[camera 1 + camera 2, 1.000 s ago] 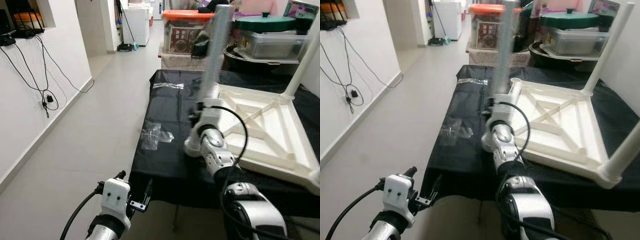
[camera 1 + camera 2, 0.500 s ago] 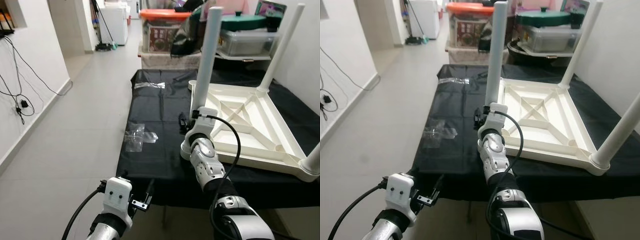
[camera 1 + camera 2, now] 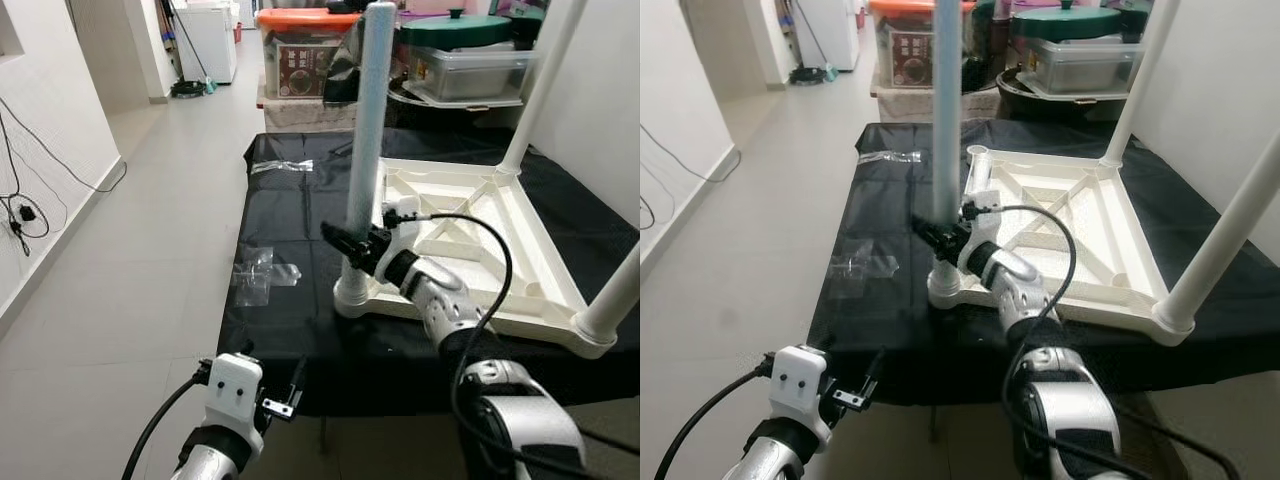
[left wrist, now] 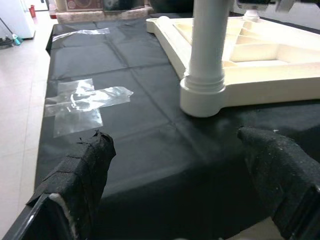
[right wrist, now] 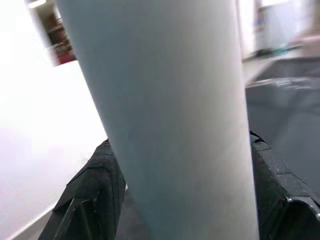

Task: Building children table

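The white plastic children's table top (image 3: 480,250) lies upside down on the black cloth-covered work surface (image 3: 290,320), ribs upward; a pale grey-white tubular leg (image 3: 366,150) stands upright in the near left corner socket (image 3: 355,295), and other white legs rise at the far corner (image 3: 535,85) and the near right corner (image 3: 615,300). The right gripper (image 3: 352,245) reaches across from the table side to the lower part of the near left leg, its black fingers (image 5: 92,185) lying on either side of the tube — whether they press on it or merely flank it I cannot tell. The left gripper (image 4: 175,180) hangs low before the cloth's near edge, fingers spread apart and holding nothing.

The step in hand looks like seating this leg; to do it well, I judge the grip should stay low near the socket, the tube be kept plumb, and the push go straight down along its axis — a sideways lean could jam it or drag the top across the cloth.

Behind the work surface stand storage boxes; a clear plastic box with an orange lid (image 3: 305,50) holds dark packets I cannot identify; a clear tub under a green round lid (image 3: 470,60) shows contents too dim to tell. Strips of clear tape are stuck crosswise on the cloth, well left of the socket.
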Controlling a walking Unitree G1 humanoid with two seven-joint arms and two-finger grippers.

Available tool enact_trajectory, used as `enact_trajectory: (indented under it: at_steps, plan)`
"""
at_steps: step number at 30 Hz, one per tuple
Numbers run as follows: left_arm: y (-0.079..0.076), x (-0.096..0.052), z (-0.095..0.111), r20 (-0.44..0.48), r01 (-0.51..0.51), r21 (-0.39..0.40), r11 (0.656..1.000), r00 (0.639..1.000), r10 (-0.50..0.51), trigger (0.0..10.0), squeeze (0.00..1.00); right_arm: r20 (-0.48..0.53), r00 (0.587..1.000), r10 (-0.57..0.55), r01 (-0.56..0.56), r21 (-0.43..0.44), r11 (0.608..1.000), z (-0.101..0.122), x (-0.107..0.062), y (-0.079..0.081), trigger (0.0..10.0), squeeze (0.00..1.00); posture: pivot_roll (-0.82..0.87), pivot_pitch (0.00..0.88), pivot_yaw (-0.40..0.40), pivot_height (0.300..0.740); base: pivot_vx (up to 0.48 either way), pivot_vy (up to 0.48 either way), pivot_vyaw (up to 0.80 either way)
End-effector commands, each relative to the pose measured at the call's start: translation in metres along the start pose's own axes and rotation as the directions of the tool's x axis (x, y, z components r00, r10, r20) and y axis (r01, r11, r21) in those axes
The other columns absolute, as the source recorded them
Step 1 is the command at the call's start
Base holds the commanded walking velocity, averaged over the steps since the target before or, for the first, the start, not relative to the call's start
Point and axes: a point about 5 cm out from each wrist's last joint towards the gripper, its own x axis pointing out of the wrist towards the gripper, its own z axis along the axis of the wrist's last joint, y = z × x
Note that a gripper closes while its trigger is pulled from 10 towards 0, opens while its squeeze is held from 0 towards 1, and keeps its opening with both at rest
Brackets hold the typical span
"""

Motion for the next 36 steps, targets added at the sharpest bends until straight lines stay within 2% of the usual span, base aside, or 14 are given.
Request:
enact_trajectory:
  at_steps: [1,11,12,13,19,20,22,23,26,28,30,32,34,36]
  plan:
    - [0.001,-0.001,-0.002,-0.011,-0.002,-0.006,1.0,1.0,0.002,10.0,0.0,-0.077,0.98,0.186,-0.184,0.027,0.983,-0.005,0.013,0.018,10.0,0.0,0.06,0.0,-0.019,0.74,0.0,0.0,0.0]
    - [0.0,-0.001,0.0,-0.006,-0.01,-0.011,1.0,1.0,0.01,10.0,0.0,-0.182,0.881,0.437,-0.433,0.062,0.899,-0.004,0.026,0.041,10.0,0.0,0.08,0.0,-0.033,0.74,0.0,0.0,0.0]
    - [0.0,-0.001,0.0,-0.005,-0.01,-0.011,1.0,1.0,0.01,10.0,0.0,-0.185,0.871,0.456,-0.451,0.068,0.89,-0.004,0.026,0.042,3.9,0.0,0.08,0.0,-0.033,0.74,0.0,0.0,0.0]
    - [0.0,-0.001,0.0,-0.006,-0.008,-0.01,1.0,1.0,0.008,10.0,0.0,-0.178,0.865,0.469,-0.464,0.076,0.883,-0.004,0.027,0.044,0.0,0.0,0.1,0.0,-0.028,0.74,0.0,0.0,0.0]
    - [0.0,-0.002,0.0,-0.009,-0.004,-0.006,1.0,1.0,0.004,10.0,0.0,-0.161,0.885,0.437,-0.436,0.048,0.899,-0.004,0.028,0.043,0.0,0.0,0.1,0.0,-0.025,0.74,0.0,0.0,0.0]
    - [0.0,-0.002,0.0,-0.009,-0.005,-0.006,1.0,1.0,0.005,10.0,0.0,-0.156,0.942,0.296,-0.301,-0.009,0.954,-0.005,0.032,0.036,0.0,0.0,0.1,0.0,-0.025,0.74,0.0,0.0,0.0]
    - [0.0,-0.002,0.0,-0.009,-0.006,-0.006,1.0,1.0,0.006,10.0,0.0,-0.153,0.961,0.231,-0.238,-0.025,0.971,-0.005,0.033,0.033,0.0,0.0,0.1,0.0,-0.025,0.74,0.0,0.0,0.0]
    - [0.0,-0.002,0.0,-0.009,-0.005,-0.006,1.0,1.0,0.005,10.0,0.0,-0.132,0.987,0.095,-0.104,-0.058,0.993,-0.003,0.034,0.026,0.0,0.0,0.1,0.0,-0.025,0.74,0.0,0.0,0.0]
    - [0.0,-0.002,0.0,-0.009,-0.005,-0.006,1.0,1.0,0.005,10.0,0.0,-0.109,0.994,-0.027,0.021,-0.056,0.998,-0.002,0.033,0.019,0.0,0.0,0.1,0.0,-0.025,0.74,0.0,0.0,0.0]
    - [0.0,-0.001,-0.001,-0.01,-0.004,-0.006,1.0,1.0,0.004,10.0,0.0,-0.072,0.973,-0.221,0.215,-0.082,0.973,0.0,0.029,0.007,0.0,0.0,0.1,0.0,-0.026,0.74,0.0,0.0,0.0]
    - [0.0,-0.001,-0.001,-0.011,-0.001,-0.006,1.0,1.0,0.001,10.0,0.0,0.013,0.775,-0.632,0.631,-0.062,0.773,-0.001,0.005,-0.023,0.0,0.0,0.09,0.0,-0.018,0.74,0.0,0.0,0.0]
    - [0.0,-0.001,-0.001,-0.011,-0.001,-0.006,1.0,1.0,0.001,10.0,0.0,0.013,0.775,-0.632,0.631,-0.062,0.773,-0.001,0.005,-0.023,0.0,0.0,0.09,0.0,-0.018,0.74,0.0,0.0,0.0]
    - [0.001,-0.001,-0.001,-0.012,0.001,-0.004,1.0,1.0,-0.001,10.0,0.0,0.064,0.514,-0.856,0.858,-0.008,0.514,-0.009,-0.022,-0.036,0.0,0.0,0.09,0.0,-0.018,0.74,0.0,0.0,0.0]
    - [0.001,-0.001,-0.001,-0.012,0.001,-0.004,1.0,1.0,-0.001,10.0,0.0,0.064,0.514,-0.856,0.858,-0.008,0.514,-0.009,-0.022,-0.036,0.0,0.0,0.09,0.0,-0.018,0.74,0.0,0.0,0.0]
